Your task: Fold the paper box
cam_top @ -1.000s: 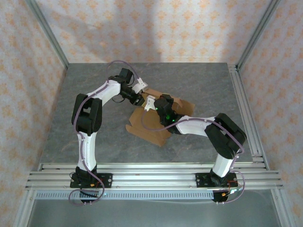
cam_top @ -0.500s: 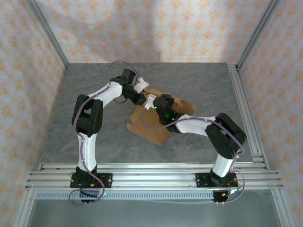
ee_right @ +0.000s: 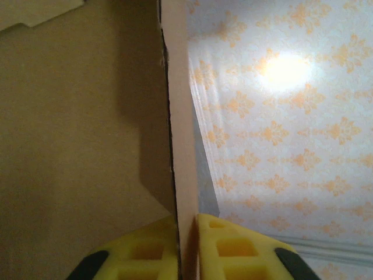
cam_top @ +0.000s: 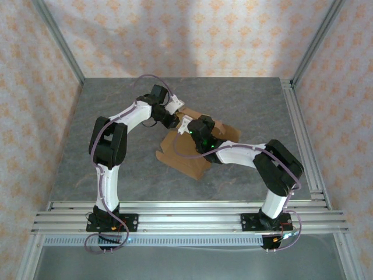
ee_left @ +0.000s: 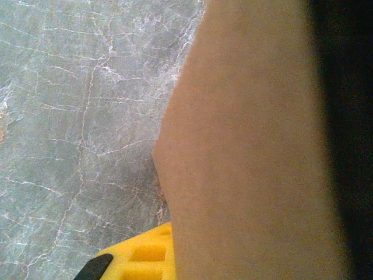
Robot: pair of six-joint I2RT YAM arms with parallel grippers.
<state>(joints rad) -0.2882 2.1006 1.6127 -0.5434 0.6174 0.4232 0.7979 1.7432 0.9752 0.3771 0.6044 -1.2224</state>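
The box [cam_top: 182,156] lies near the middle of the table [cam_top: 134,150], a brown cardboard sheet partly folded. Its near part lies flat on the grey surface, with a corner pointing toward the arm bases. Its far part is raised where the two grippers meet.

The left gripper [cam_top: 176,108] reaches in from the left and sits at the far-left edge of the box. The right gripper [cam_top: 185,125] comes in from the right and sits just beside it, over the cardboard.

In the right wrist view, a thin cardboard panel [ee_right: 180,146] stands on edge and runs straight up from the bottom of the frame. The two yellow pads [ee_right: 233,252] stand on either side of it, but the right jaws are opening to let go of the box. Left of that panel is a broad brown face of the box in shadow. To the right is the patterned wall [ee_right: 280,151] with a bright glare spot.

In the left wrist view, a cardboard face [ee_left: 245,151] takes up the middle and right, with one blunt corner pointing left over the marbled table [ee_left: 76,116]. One yellow pad [ee_left: 143,255] shows at the bottom edge, touching the cardboard's left side. The other finger is hidden behind the cardboard and a dark band along the right, but the left jaws are closing on the box, almost shut.
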